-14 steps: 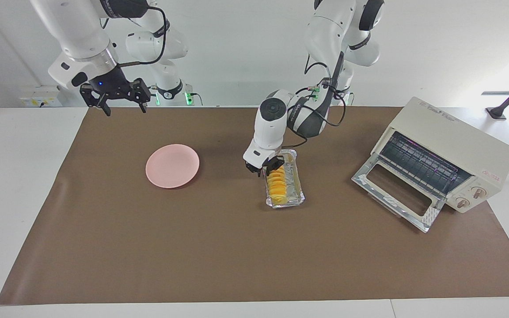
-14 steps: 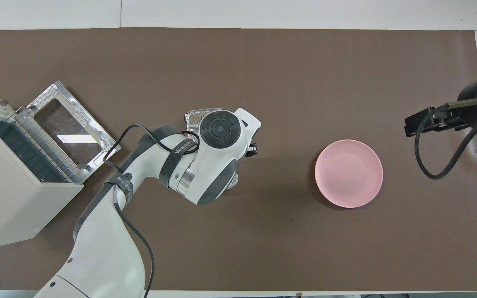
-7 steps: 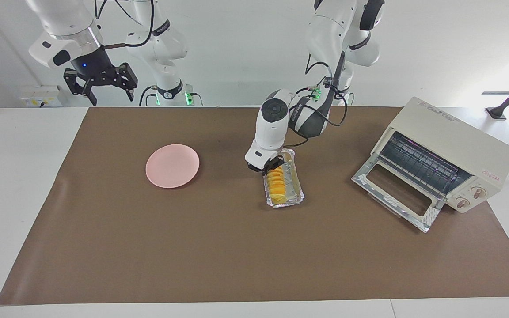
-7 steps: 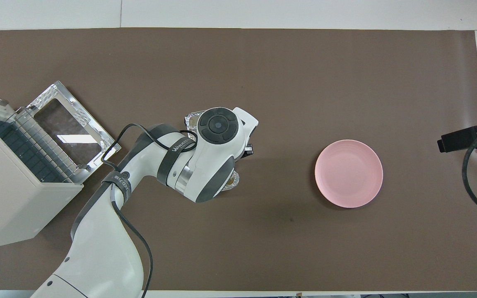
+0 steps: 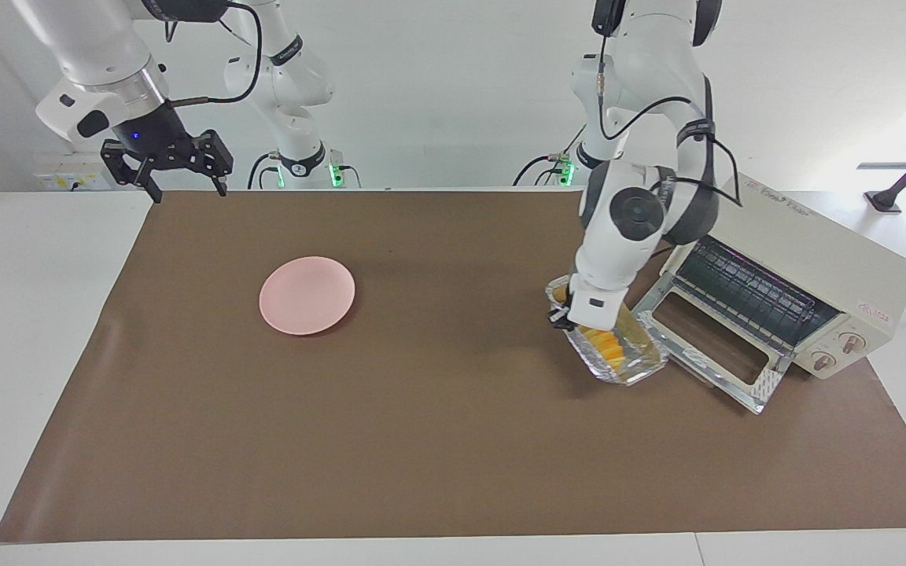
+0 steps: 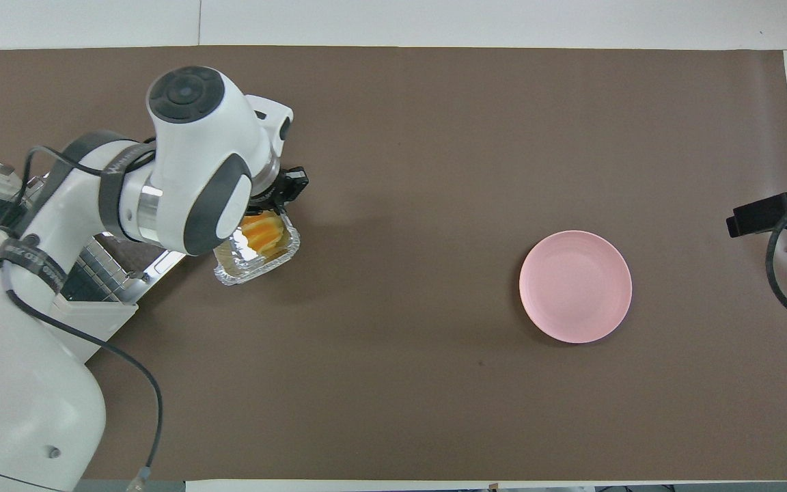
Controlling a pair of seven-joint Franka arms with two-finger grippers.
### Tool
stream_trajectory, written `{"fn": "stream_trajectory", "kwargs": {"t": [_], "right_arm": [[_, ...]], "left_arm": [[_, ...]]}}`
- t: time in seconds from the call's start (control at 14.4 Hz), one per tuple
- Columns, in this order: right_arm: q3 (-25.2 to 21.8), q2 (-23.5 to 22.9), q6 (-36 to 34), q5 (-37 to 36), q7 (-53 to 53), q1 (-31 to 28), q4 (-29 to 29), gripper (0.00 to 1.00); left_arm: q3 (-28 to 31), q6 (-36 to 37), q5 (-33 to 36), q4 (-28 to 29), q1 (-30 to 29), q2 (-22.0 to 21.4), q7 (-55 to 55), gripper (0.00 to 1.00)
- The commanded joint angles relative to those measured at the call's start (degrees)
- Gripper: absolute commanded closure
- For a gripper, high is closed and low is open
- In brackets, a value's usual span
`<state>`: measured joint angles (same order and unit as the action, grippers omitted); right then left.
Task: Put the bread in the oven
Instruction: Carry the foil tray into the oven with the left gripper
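The left gripper [image 5: 561, 316] has its fingers pinched tight on the rim of the foil tray [image 5: 632, 369], at the tray's end toward the right arm's end of the worktop, and the tray hangs tilted just in front of the oven [image 5: 807, 271], its other end touching or nearly touching the lowered glass door [image 5: 705, 346]; whether the tray is clear of the brown mat [image 5: 421, 440] cannot be told. The bread [image 5: 609, 347], a ridged yellow-orange loaf, lies inside the tray, partly hidden by the gripper's white wrist. From above, the tray [image 6: 243, 268] and bread [image 6: 264, 232] show just beside the oven's door, under the left arm's forearm. The oven stands at the left arm's end of the worktop with its door dropped open and the wire rack [image 5: 744, 291] showing inside, two knobs [image 5: 838, 351] on its front. A pink plate [image 5: 307, 295] sits well apart from the oven, toward the right arm's end. The right gripper [image 5: 183, 182] waits with its fingers spread wide and empty, raised over the mat's edge by the right arm's base, far from the oven.
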<state>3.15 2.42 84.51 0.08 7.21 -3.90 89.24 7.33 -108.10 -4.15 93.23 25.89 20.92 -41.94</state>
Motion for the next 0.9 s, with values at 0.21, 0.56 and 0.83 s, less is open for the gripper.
{"fn": "stream_trajectory", "kwargs": {"t": [0.21,0.56,0.83], "right_arm": [[-0.3,0.2,0.3,1.2,0.8,-0.3,-0.2,0.0],[-0.1,0.8,-0.4,0.8,0.9,-0.2,0.8,0.0],[-0.1,1.0,-2.3,0.8,1.0,-0.3,0.8,0.0]], "left_arm": [[8.8,3.6,2.2,-0.5,0.7,-1.0,-0.6,1.0],[10.7,7.3,7.2,-2.7,-3.8,-0.7,1.9,1.0],[10.7,9.2,7.5,-1.7,-6.7,-1.1,5.2,1.0]]}}
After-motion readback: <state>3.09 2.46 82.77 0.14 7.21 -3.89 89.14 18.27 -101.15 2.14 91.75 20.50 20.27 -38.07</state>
